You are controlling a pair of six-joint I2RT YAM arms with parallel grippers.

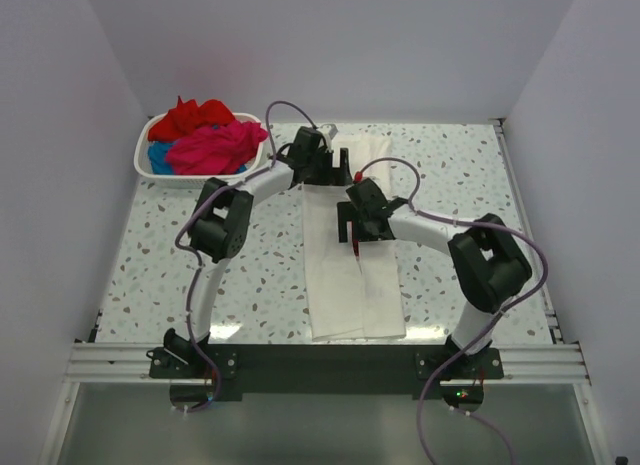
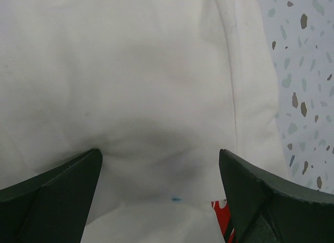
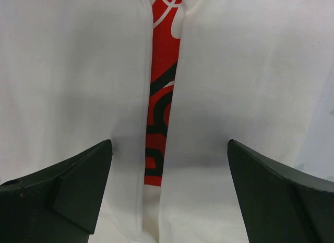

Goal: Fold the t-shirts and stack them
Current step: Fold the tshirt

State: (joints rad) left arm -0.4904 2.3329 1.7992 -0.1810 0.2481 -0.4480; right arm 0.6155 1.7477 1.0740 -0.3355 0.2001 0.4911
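The white t-shirt [image 1: 350, 285] lies on the table as a long strip, both sides folded in to the middle. A thin strip of its red print [image 1: 356, 247] shows in the gap between the folds, also in the right wrist view [image 3: 163, 96]. My left gripper [image 1: 325, 153] is open over the shirt's far end; white cloth [image 2: 130, 86] fills its view and a bit of red print [image 2: 220, 217] shows. My right gripper [image 1: 357, 230] is open just above the shirt's middle, straddling the red strip. Red [image 1: 195, 117], magenta [image 1: 215, 148] and blue [image 1: 158, 157] shirts are heaped in the basket.
The white basket [image 1: 146, 149] stands at the table's far left corner. White walls close in the table on three sides. A metal rail [image 1: 320, 360] with both arm bases runs along the near edge. Speckled tabletop [image 1: 470, 175] lies right of the shirt.
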